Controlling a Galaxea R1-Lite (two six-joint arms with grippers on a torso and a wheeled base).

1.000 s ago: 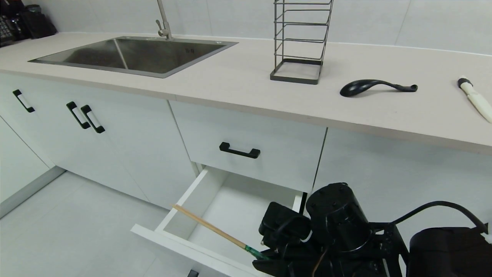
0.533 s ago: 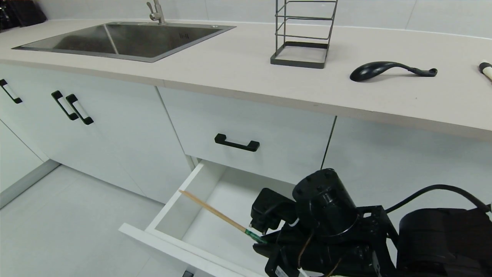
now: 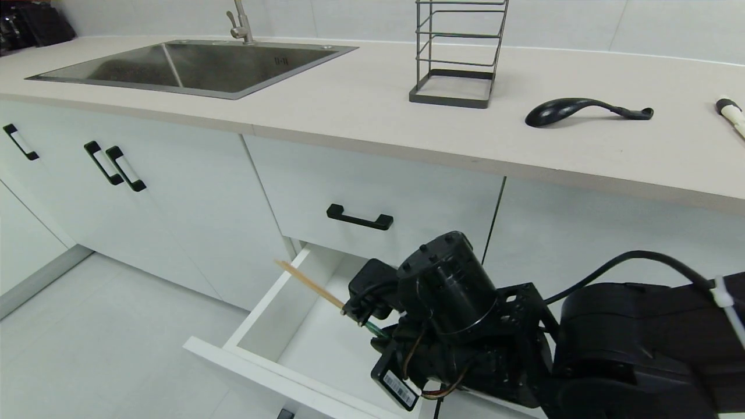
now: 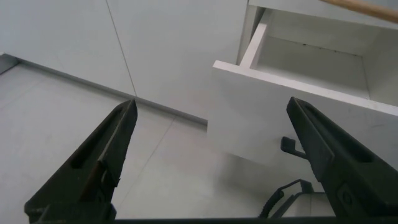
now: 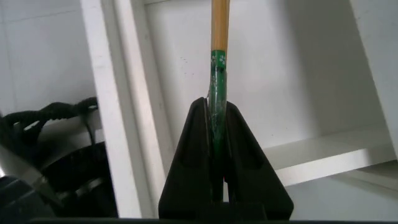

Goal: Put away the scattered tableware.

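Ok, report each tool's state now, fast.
Left tool: open, holding nothing.
Right tool: closed on the thin green-tipped wooden chopstick, over the open white drawer.

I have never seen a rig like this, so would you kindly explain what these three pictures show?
This is a two-armed robot at a kitchen cabinet. The wide picture comes from a camera on its head, the other two from its wrists. The right gripper is shut on a wooden chopstick with a green end, above the open drawer. The left gripper is open and empty, low near the drawer's front. On the counter, a wire rack stands between the sink and a black spoon; a pale utensil lies farther right.
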